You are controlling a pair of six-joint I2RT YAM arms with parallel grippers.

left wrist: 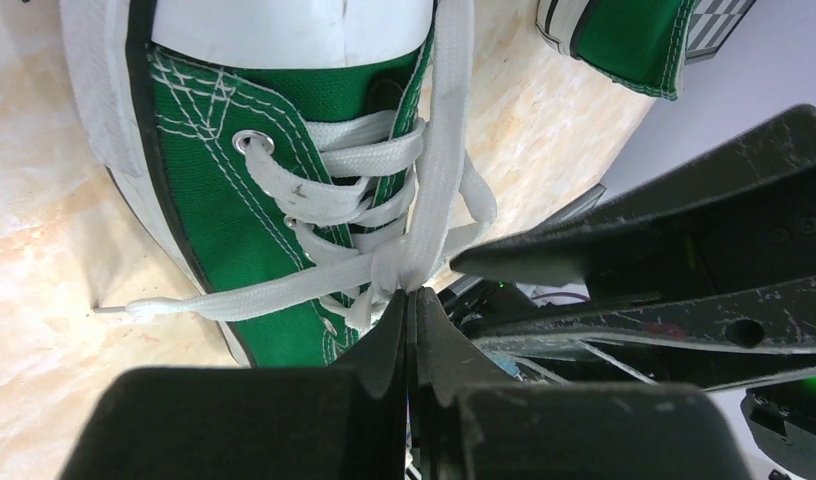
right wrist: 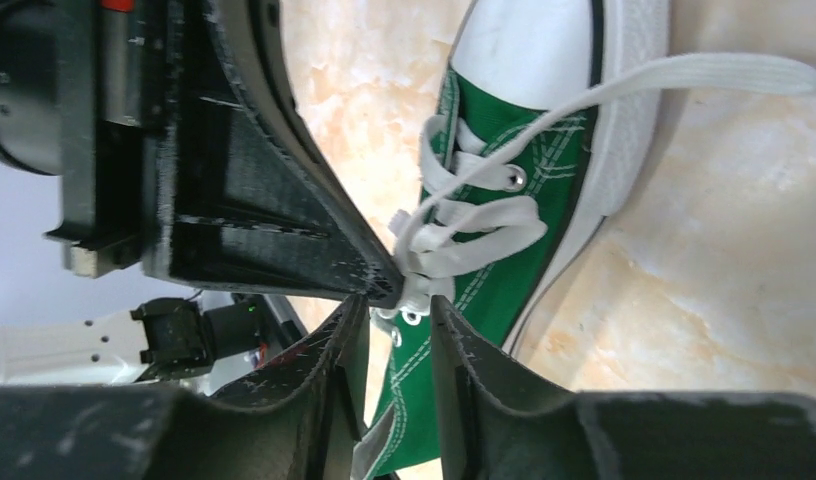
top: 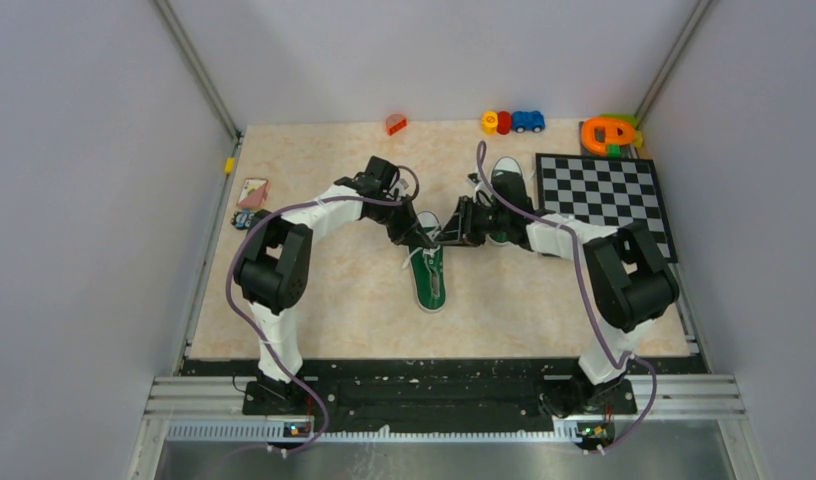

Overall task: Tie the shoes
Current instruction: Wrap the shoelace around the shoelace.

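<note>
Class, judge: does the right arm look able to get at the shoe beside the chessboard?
Probably yes: that shoe lies right by its forearm; the right gripper is at the other shoe.

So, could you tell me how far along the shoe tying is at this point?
Early. Done: the middle shoe has its laces threaded and crossed at one point, with no bow. In hand: the left end effector pinches the laces at that crossing, and the right end effector stands open around it. Left: finishing this knot and bow, then the second shoe by the checkerboard, which no end effector holds.
</note>
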